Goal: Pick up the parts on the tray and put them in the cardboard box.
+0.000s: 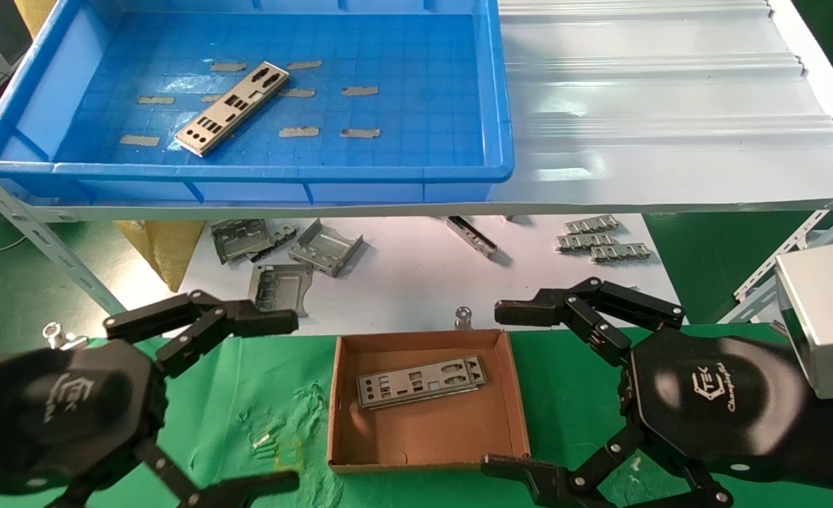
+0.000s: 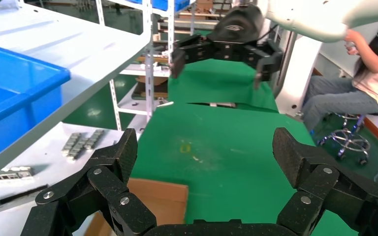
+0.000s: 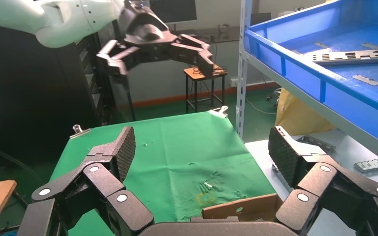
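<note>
Item: thin silvery punched metal plate in blue plastic tray; stiff, probably slippery; pinch long edges. My tools both spread, empty.

The green-clothed table carries the cardboard box, with a white sheet just behind the box bearing folded grey brackets and, farther from the box, toothed strips.
</note>
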`<state>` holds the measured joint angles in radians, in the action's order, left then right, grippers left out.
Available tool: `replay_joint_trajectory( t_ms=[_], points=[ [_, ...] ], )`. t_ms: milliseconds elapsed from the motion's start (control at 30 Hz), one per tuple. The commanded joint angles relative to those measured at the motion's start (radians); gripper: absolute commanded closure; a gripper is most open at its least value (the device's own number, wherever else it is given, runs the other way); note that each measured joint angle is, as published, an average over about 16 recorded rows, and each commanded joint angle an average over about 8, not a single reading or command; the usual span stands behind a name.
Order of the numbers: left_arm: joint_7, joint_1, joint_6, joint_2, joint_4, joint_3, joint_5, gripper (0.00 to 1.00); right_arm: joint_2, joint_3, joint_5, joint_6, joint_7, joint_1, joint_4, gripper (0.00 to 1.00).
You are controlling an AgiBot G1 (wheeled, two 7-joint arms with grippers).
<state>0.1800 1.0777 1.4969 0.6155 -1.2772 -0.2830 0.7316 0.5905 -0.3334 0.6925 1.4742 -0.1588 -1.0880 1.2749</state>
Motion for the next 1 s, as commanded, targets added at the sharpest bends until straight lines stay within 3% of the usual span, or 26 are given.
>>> replay_joint_trajectory(
  t_ms=[33, 1000],
  points=[
    [0.016, -0.014, -0.001, -0.019, -0.033, 0.016, -0.006, 0.00, 0.000, 0.000, 0.000, 0.000, 0.000, 0.000, 0.000, 0.00],
    [0.008, -0.004, -0.002, -0.005, -0.008, 0.004, -0.002, 0.00, 0.000, 0.000, 0.000, 0.000, 0.000, 0.000, 0.000, 0.00]
  ],
)
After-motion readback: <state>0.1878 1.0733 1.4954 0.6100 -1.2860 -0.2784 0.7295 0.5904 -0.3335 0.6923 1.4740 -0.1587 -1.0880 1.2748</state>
